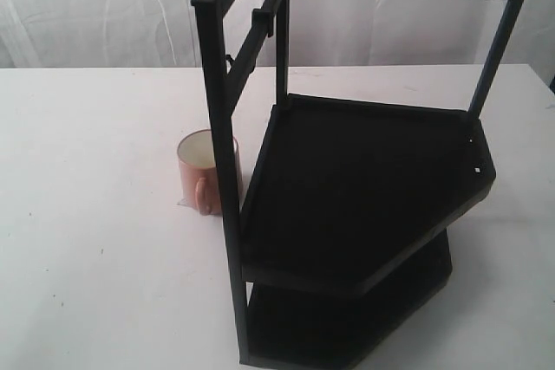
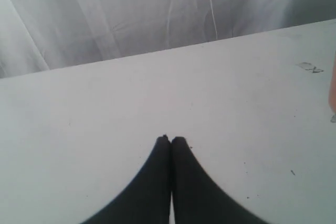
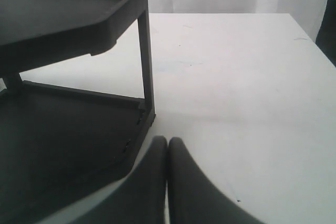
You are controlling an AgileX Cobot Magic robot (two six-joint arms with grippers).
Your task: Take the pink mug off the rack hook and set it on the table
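Note:
The pink mug [image 1: 205,172] stands upright on the white table [image 1: 95,153], just left of the black rack's front post [image 1: 224,171], handle toward the camera. A sliver of the pink mug [image 2: 332,90] shows at the edge of the left wrist view. The rack hook [image 1: 263,22] sits on the upper side bar with nothing on it. My left gripper [image 2: 170,139] is shut and empty over bare table. My right gripper [image 3: 168,140] is shut and empty beside the rack's lower shelf corner [image 3: 147,116]. Neither gripper appears in the exterior view.
The black two-shelf rack [image 1: 364,179] fills the middle and right of the exterior view, its posts rising past the top. A white curtain [image 1: 104,6] hangs behind the table. The table's right edge [image 3: 315,40] runs well away from the rack.

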